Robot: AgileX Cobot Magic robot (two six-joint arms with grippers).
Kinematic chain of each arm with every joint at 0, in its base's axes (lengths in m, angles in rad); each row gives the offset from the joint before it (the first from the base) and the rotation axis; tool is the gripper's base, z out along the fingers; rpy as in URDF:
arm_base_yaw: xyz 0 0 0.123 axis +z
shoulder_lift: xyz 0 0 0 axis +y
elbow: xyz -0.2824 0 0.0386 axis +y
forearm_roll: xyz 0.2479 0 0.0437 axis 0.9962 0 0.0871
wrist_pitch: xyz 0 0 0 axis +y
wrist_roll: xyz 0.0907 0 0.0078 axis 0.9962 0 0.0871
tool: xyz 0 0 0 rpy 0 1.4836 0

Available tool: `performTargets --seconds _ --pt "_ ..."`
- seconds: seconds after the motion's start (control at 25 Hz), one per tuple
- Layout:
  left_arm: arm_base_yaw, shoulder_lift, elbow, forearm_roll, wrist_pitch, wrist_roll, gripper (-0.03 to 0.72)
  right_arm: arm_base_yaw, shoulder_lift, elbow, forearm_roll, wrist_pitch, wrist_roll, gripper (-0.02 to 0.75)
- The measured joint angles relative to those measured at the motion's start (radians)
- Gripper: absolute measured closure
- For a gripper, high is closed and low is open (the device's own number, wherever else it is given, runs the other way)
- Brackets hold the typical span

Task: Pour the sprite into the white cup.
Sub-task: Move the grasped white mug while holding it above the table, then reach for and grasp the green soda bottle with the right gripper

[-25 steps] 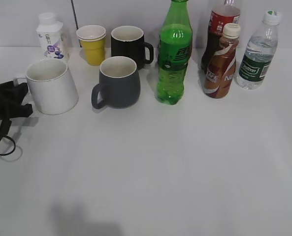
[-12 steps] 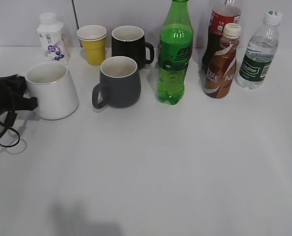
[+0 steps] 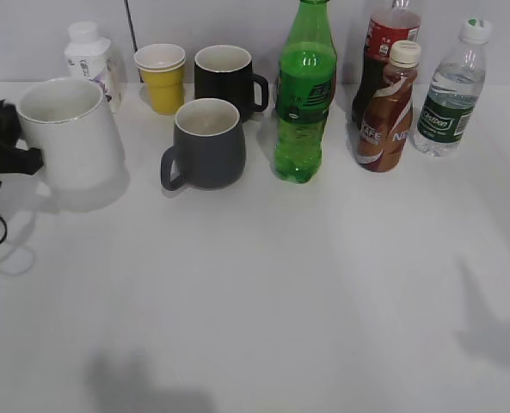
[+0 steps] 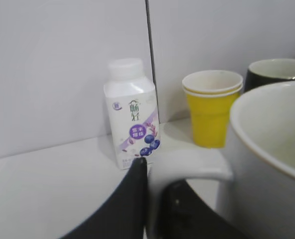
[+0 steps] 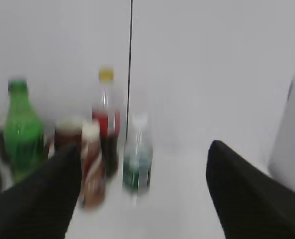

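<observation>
White ceramic cup [image 3: 70,131] sits at far left of the table [image 3: 263,292], handle pinched between the black fingers [image 4: 125,199] of the left gripper [image 3: 3,142]; its shadow lies offset below, so the base looks raised, though contact cannot be confirmed. Green Sprite bottle [image 3: 305,95] stands upright mid-back, cap off, apart from both arms. Grey mug [image 3: 205,144] just left of it; black mug [image 3: 228,79] and stacked yellow cups [image 3: 161,77] behind. Blueberry milk bottle [image 4: 132,119] stands by the wall. Right of the Sprite: brown coffee bottle [image 3: 390,107], red-labelled cola bottle [image 3: 384,43], clear water bottle [image 3: 451,90]. Right gripper [image 5: 145,194] spread wide, empty, facing the bottles; that view is blurred.
</observation>
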State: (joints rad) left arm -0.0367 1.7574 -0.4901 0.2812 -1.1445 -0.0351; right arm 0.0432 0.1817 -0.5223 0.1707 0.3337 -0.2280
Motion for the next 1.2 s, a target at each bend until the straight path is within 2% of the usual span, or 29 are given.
performTargets --seconds 0.12,0.28,0.36,0.52,0.64,0.72,0.84,1.0,1.2 --pt "0.0 -0.068 0.047 0.003 0.001 -0.004 0.645 0.0 0.157 -0.001 0.059 -0.239 -0.075 0.15" --pt "0.0 -0.136 0.105 0.004 0.001 -0.008 0.646 0.035 0.36 -0.002 0.071 -0.444 -0.079 0.166" --pt "0.0 -0.16 0.131 0.004 0.001 -0.008 0.646 0.099 0.469 -0.002 0.03 -0.517 -0.054 0.188" --pt "0.0 -0.18 0.172 0.004 0.0 -0.008 0.646 0.314 0.696 -0.002 -0.069 -0.677 0.03 0.206" --pt "0.0 -0.182 0.181 0.006 0.001 -0.008 0.646 0.462 0.863 -0.003 -0.061 -0.8 0.045 0.206" --pt "0.0 -0.183 0.181 0.006 -0.001 -0.008 0.646 0.512 0.987 -0.004 -0.035 -0.873 0.048 0.206" --pt "0.0 -0.184 0.181 0.007 -0.001 -0.008 0.646 0.524 1.171 -0.004 -0.029 -0.981 0.052 0.2" --pt "0.0 -0.208 0.182 0.01 0.006 -0.008 0.646 0.526 1.365 -0.006 -0.115 -1.168 0.132 0.136" --pt "0.0 -0.274 0.183 0.016 0.048 -0.009 0.647 0.526 1.547 -0.063 -0.141 -1.24 0.234 0.108"
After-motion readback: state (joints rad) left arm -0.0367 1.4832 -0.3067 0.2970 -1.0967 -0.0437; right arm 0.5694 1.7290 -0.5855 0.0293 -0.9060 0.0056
